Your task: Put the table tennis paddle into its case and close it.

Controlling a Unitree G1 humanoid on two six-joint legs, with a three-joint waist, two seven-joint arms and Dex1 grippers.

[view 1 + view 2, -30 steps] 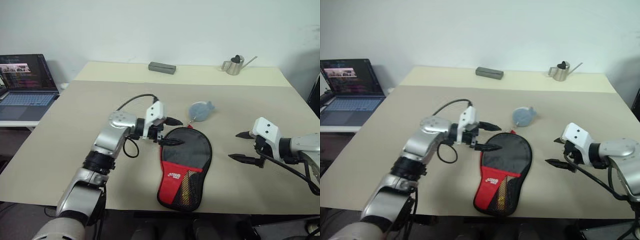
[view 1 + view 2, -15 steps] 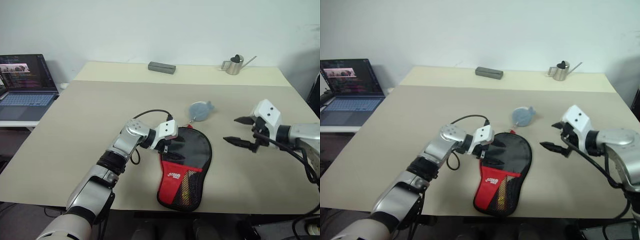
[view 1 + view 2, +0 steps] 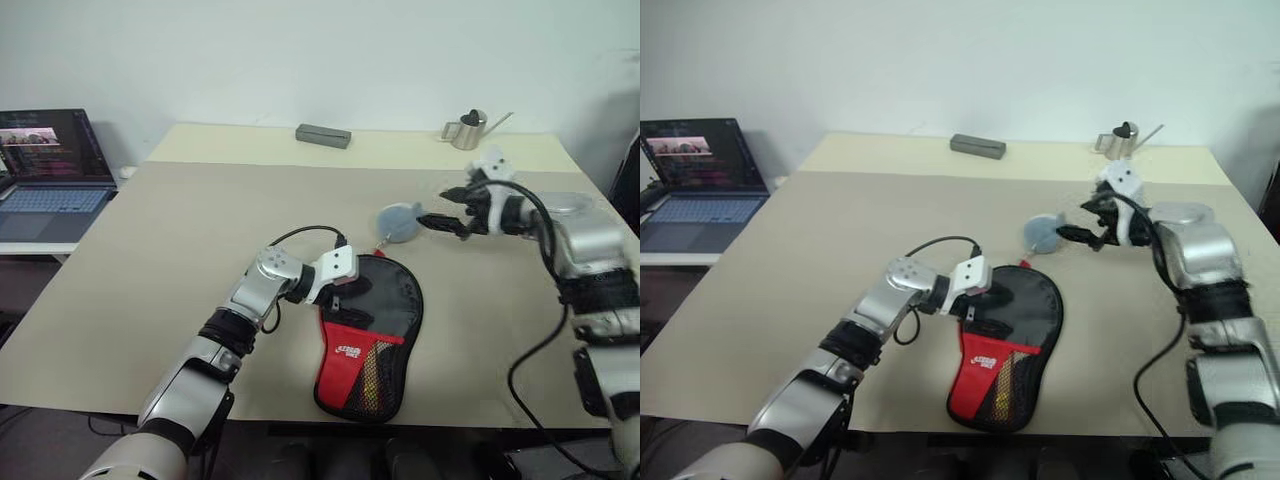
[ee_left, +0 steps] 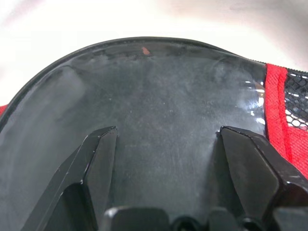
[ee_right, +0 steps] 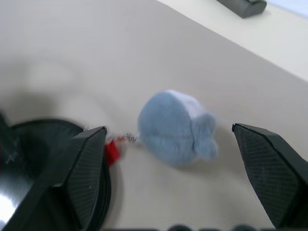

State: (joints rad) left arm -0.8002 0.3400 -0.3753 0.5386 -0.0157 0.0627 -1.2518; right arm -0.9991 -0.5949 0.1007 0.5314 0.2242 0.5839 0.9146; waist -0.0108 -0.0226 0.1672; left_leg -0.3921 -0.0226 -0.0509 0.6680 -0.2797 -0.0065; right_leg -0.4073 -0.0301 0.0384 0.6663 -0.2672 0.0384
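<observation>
The case point(image 3: 370, 335) lies flat on the table near its front edge, glossy black at the round end, with a red mesh pocket point(image 3: 362, 372) at the near end. The table tennis paddle is hidden from me. My left gripper point(image 3: 340, 300) is open at the case's upper left rim, its two fingers point(image 4: 98, 159) spread just over the black face point(image 4: 163, 96). My right gripper point(image 3: 440, 212) is open and hovers right of a small blue-grey plush charm point(image 5: 175, 127), which a short chain links to a red tab point(image 5: 111, 151) at the case's top.
A grey box point(image 3: 323, 135) and a small metal watering can point(image 3: 467, 130) stand at the table's far edge. An open laptop point(image 3: 50, 165) sits on a side table to the left. The beige table point(image 3: 180, 220) is bare on the left and at the right front.
My right gripper has swung forward and leftward from the table's right side up to the plush charm. My left gripper has sunk down onto the case's upper left rim.
</observation>
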